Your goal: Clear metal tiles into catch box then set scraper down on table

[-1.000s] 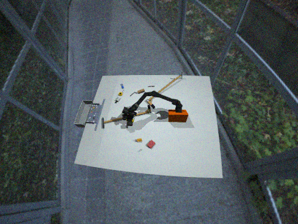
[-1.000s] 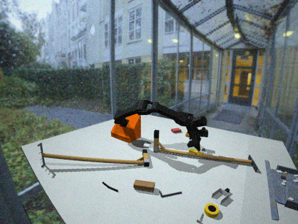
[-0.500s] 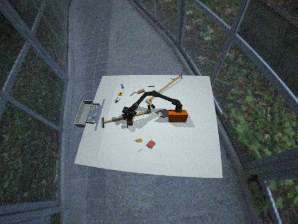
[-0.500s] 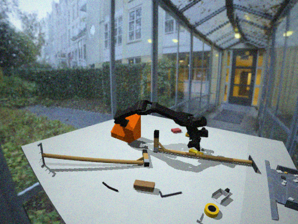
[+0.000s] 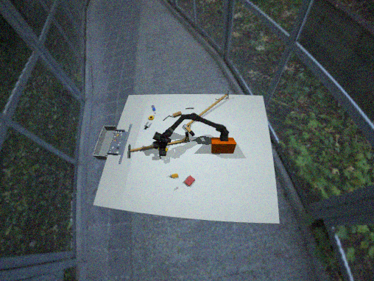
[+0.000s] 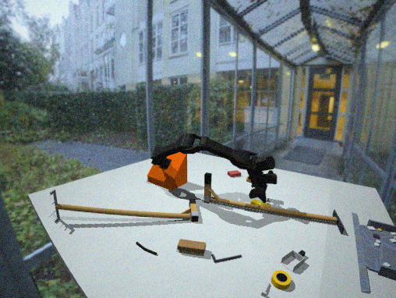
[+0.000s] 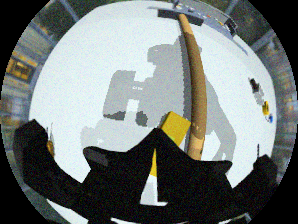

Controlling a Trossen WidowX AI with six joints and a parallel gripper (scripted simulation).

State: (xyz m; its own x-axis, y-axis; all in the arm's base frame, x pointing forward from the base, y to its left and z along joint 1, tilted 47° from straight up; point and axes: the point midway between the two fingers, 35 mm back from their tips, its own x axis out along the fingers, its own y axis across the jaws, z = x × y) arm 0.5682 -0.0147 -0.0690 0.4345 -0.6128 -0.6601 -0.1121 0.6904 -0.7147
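Observation:
The long scraper lies on the table, its wooden shaft (image 5: 141,148) (image 6: 308,215) (image 7: 198,95) pointing to the plate and its dark blade (image 5: 129,151) (image 6: 340,222) short of the plate's near edge. My gripper (image 5: 161,157) (image 6: 260,199) (image 7: 156,131) is shut and empty, low beside the shaft. A yellow block (image 6: 260,203) (image 7: 176,126) lies at its fingertips, close along the shaft; whether they touch is unclear. Several small tiles (image 6: 377,243) lie on the steel plate (image 5: 125,144) (image 6: 364,269). The catch box (image 5: 101,145) stands at the plate's far end; its inside is too small to judge.
A second wooden-shafted tool (image 5: 210,108) (image 6: 125,212) with a thin pronged head lies at one side. Near it are a brown block (image 5: 177,114) (image 6: 192,246), a black hex key (image 6: 230,258), a grey bracket (image 6: 295,260) and yellow tape (image 5: 151,118). A red block (image 5: 189,180) (image 6: 234,173) lies opposite.

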